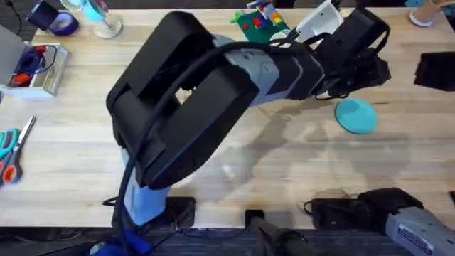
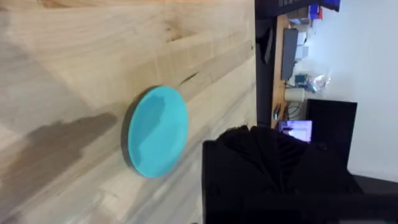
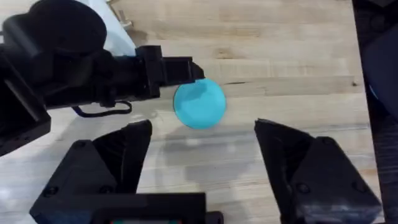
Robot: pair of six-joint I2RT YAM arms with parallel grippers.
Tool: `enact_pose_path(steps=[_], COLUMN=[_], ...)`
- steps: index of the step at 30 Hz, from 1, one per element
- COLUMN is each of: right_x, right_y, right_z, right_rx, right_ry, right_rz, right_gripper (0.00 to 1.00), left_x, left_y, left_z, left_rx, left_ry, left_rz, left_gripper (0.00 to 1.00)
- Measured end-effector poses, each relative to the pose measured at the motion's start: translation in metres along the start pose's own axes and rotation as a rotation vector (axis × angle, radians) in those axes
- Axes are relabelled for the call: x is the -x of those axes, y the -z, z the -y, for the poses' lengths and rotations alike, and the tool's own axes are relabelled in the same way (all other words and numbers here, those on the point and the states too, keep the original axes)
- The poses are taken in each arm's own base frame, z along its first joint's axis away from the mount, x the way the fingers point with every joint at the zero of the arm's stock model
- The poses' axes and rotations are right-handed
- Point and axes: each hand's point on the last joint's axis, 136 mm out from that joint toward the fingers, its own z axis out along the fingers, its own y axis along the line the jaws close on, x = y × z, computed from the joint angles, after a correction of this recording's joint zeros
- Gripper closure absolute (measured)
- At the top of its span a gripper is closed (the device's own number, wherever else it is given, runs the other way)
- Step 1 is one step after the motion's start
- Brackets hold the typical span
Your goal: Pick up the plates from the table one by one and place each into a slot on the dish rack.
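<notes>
table [image 1: 284,163]: light wood planks | on it: teal-blue plate [image 1: 355,116], scissors [image 1: 11,149]

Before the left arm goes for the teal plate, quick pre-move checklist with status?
1. Teal plate lying flat on the table: ok.
2. Nothing resting on the plate: ok.
3. Left gripper close beside the plate: ok.
4. Left fingers open for the grasp: no, shut.
5. Right gripper open, above the table and back from the plate: ok.
6. Dish rack slot free: cannot tell.
</notes>
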Motion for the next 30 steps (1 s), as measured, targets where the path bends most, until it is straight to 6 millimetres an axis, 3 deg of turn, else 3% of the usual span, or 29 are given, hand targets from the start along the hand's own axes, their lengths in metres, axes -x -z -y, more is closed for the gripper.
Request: enact_pose_path(steps=[9, 13, 14, 18, 24, 29, 30], right_x=[0.0, 0.0, 0.0, 0.0, 0.0, 0.001, 0.001], right_y=[0.0, 0.0, 0.0, 0.0, 0.0, 0.001, 0.001], right_z=[0.0, 0.0, 0.0, 0.0, 0.0, -0.006, -0.009], right_rx=[0.0, 0.0, 0.0, 0.0, 0.001, 0.021, 0.033], right_ry=[0.007, 0.006, 0.006, 0.007, 0.011, 0.032, 0.044], right_rz=[0.003, 0.002, 0.002, 0.002, 0.003, 0.008, 0.01], right_gripper=[0.007, 0.007, 0.007, 0.008, 0.007, 0.007, 0.007], left_x=[-0.021, -0.03, -0.035, -0.033, -0.038, -0.034, -0.039], left_y=[0.001, 0.001, 0.001, 0.0, -0.004, -0.007, -0.005], left_z=[-0.001, -0.013, -0.025, -0.028, -0.045, -0.039, -0.059], left_rx=[-0.022, 0.029, 0.08, 0.098, 0.104, 0.016, 0.1], left_ry=[-0.16, -0.169, -0.161, -0.177, -0.109, -0.058, 0.019], left_rz=[-0.112, -0.142, -0.154, -0.131, -0.101, -0.052, -0.061], left_gripper=[0.959, 0.959, 0.959, 0.959, 0.959, 0.96, 0.96])
